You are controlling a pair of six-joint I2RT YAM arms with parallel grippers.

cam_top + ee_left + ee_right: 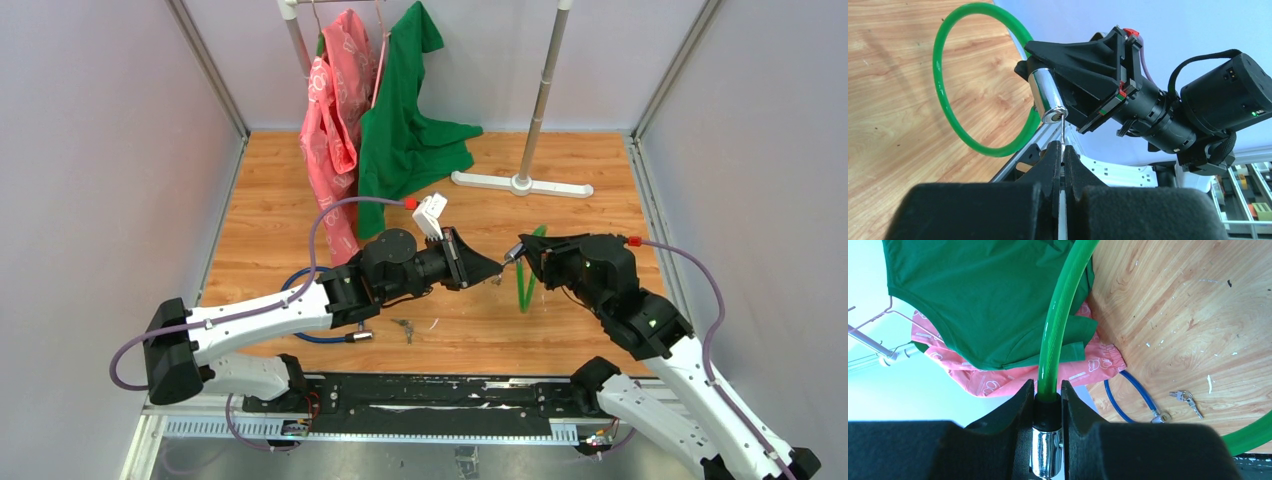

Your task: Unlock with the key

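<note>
Misalignment could bend the thin silver key (pixel 1062 130), pinched by the left gripper (pixel 1063 150), against the chrome lock barrel (pixel 1044 95) clamped by the right gripper (pixel 1048 397).

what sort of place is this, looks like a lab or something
Probably a robot lab test cell: plain white panel walls box in a wooden table, with staged props: a clothes rack, a green cable lock and its key.

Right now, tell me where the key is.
Left wrist view, centre: the key is pinched in the left jaws, tip at the lock held by the right jaws.
</note>
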